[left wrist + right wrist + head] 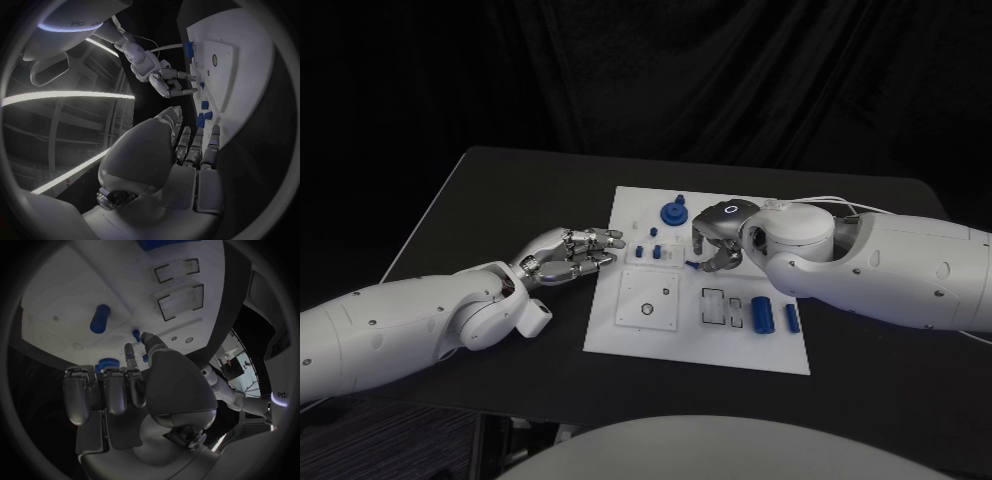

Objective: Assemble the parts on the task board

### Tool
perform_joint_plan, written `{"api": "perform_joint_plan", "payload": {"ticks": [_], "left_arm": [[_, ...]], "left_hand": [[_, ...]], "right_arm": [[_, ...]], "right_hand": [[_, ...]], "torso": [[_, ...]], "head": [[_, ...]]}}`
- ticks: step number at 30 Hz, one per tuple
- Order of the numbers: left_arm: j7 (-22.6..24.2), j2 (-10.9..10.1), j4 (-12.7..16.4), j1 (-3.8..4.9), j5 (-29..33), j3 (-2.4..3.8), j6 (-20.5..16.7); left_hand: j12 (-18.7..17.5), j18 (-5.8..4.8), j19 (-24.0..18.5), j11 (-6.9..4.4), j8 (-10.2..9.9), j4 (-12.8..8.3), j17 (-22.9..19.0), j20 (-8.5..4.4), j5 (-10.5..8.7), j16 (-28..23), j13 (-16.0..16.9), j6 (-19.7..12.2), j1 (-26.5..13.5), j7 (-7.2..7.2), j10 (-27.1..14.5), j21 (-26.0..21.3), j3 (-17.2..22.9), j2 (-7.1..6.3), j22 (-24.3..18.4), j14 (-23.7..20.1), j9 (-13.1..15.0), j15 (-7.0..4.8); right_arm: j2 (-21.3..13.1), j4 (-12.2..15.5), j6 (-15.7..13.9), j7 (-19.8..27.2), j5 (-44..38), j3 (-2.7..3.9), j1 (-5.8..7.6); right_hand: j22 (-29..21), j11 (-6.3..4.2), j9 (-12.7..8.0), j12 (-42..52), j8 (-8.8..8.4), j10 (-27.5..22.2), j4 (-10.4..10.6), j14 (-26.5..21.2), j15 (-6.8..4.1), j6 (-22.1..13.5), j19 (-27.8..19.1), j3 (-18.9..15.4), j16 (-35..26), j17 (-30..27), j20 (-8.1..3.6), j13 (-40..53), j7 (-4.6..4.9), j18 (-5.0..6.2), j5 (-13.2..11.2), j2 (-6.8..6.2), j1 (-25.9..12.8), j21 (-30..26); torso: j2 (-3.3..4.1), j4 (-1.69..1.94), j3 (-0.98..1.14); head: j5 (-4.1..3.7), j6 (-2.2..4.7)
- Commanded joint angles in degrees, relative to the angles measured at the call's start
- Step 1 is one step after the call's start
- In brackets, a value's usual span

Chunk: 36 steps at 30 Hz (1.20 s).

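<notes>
Step in hand: the right hand [718, 238] is hovering over the middle of the white board [635, 335], fingers curling downward above a row of small blue pegs [651, 252]. It is already holding a small blue peg.

Right fingers: they are partly curled with a small blue peg pinched at their tips; in the right wrist view the thumb and a fingertip are at the peg [136, 333], holding it as far as I can tell.

Left fingers: the left hand [570, 254] is lying just off the board's edge, fingers loosely bent and holding nothing.

Parts: a blue knob with a round base [674, 212] is standing beyond the right fingertips; two blue cylinders [763, 313] are lying on the near part of the board, below the right wrist, beside two outlined rectangular slots [714, 306]. A square plate with a round hole [649, 297] is sitting between the slots and the left hand.

Next move: the right fingers are needing to place the peg they are holding, without knocking the parts close by.

Surface: the board is lying flat on a black table [488, 195], which is looking matte and plain.

Room: a dark curtain [646, 70] is hanging behind the table.
</notes>
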Motion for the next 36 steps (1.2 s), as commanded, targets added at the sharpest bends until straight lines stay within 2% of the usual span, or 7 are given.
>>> {"api": "perform_joint_plan", "payload": {"ticks": [1,17,22,30,32,34,36], "left_arm": [[0.93,0.0,0.15,-0.11,0.39,0.05,0.59],[1.08,-0.22,0.42,-0.18,0.39,0.05,0.53],[1.06,-0.19,0.42,-0.19,0.39,0.05,0.59],[1.0,-0.14,0.4,-0.21,0.39,0.05,0.64],[0.97,-0.12,0.39,-0.21,0.39,0.05,0.65],[0.94,-0.1,0.37,-0.22,0.39,0.05,0.66],[0.91,-0.08,0.34,-0.22,0.39,0.05,0.68]], "left_hand": [[0.36,-1.13,0.3,0.13,0.35,0.11,0.09,-0.05,0.32,0.28,-0.05,-0.25,-0.02,0.04,-0.3,0.15,0.37,0.36,-0.03,0.01,-0.08,0.33],[0.42,-1.14,0.3,0.19,0.36,0.08,0.1,-0.05,0.38,0.31,-0.05,-0.25,0.0,0.07,-0.29,0.14,0.41,0.35,-0.08,0.02,-0.08,0.36],[0.42,-1.14,0.3,0.19,0.36,0.08,0.1,-0.05,0.38,0.31,-0.05,-0.25,0.0,0.07,-0.29,0.14,0.41,0.35,-0.08,0.02,-0.08,0.36],[0.46,-1.16,0.31,0.26,0.37,0.05,0.1,-0.05,0.42,0.35,-0.05,-0.25,0.0,0.12,-0.31,0.12,0.44,0.34,-0.15,0.02,-0.09,0.39],[0.46,-1.16,0.31,0.26,0.37,0.05,0.1,-0.05,0.42,0.35,-0.05,-0.25,0.0,0.12,-0.31,0.12,0.44,0.34,-0.15,0.02,-0.09,0.39],[0.46,-1.16,0.31,0.26,0.37,0.05,0.1,-0.05,0.42,0.35,-0.05,-0.25,0.0,0.12,-0.31,0.12,0.44,0.34,-0.15,0.02,-0.09,0.39],[0.46,-1.16,0.31,0.26,0.37,0.05,0.1,-0.05,0.42,0.35,-0.05,-0.25,0.0,0.12,-0.31,0.12,0.44,0.34,-0.15,0.02,-0.09,0.39]], "right_arm": [[0.46,-0.32,0.27,-2.11,-0.67,0.01,-0.32],[1.91,-1.58,2.18,-4.08,-0.89,0.01,-2.13],[2.27,-2.16,2.52,-4.52,-1.3,0.01,-2.46],[2.7,-2.63,2.29,-4.54,-1.68,0.01,-2.8],[2.75,-2.68,2.06,-4.44,-1.7,0.01,-2.89],[2.82,-2.72,1.78,-4.27,-1.72,0.01,-3.0],[2.84,-2.72,1.48,-4.06,-1.73,0.01,-3.07]], "right_hand": [[15.07,-0.11,-0.08,0.15,-0.06,5.98,0.03,5.92,-0.28,0.47,6.15,0.48,0.14,15.09,-0.4,15.09,-0.11,-0.9,0.38,-0.22,-0.59,0.18],[15.07,-0.48,-0.19,0.15,0.39,5.98,0.0,5.92,-0.57,1.93,6.15,1.42,0.14,15.09,-0.6,15.09,-0.55,-0.9,-0.88,-0.73,-1.54,0.18],[15.07,-0.65,-0.22,0.15,0.43,5.98,-0.27,5.92,-0.72,2.25,6.15,1.92,0.14,15.09,-0.73,15.09,-0.71,-0.9,-0.48,-0.77,-1.4,0.18],[15.07,-0.82,-0.24,0.15,0.5,5.98,-0.37,5.92,-0.91,2.79,6.15,2.56,0.14,15.09,-0.9,15.09,-0.86,-0.9,-0.04,-0.79,-1.66,0.18],[15.07,-0.9,-0.28,0.15,0.47,5.98,-0.21,5.92,-1.0,3.0,6.15,2.73,0.14,15.09,-1.01,15.09,-0.94,-0.9,-1.05,-0.95,-2.27,0.18],[15.07,-0.98,-0.35,0.15,0.37,5.98,0.17,5.92,-1.09,3.22,6.15,2.82,0.14,15.09,-1.13,15.09,-1.0,-0.9,-3.68,-1.02,-3.34,0.18],[15.07,-1.0,-0.37,0.15,0.36,5.98,0.33,5.92,-1.12,3.32,6.15,2.87,0.14,15.09,-1.16,15.09,-1.02,-0.9,-4.31,-0.99,-3.72,0.18]], "torso": [[0.02,0.04,0.02],[0.12,-0.19,0.11],[0.17,-0.13,0.16],[0.16,-0.38,0.15],[0.12,-0.35,0.13],[0.13,-0.33,0.15],[0.12,-0.3,0.15]], "head": [[-0.2,-0.01],[-0.17,-0.01],[-0.28,-0.01],[0.02,-0.01],[-0.01,-0.01],[-0.01,-0.01],[0.01,-0.01]]}}
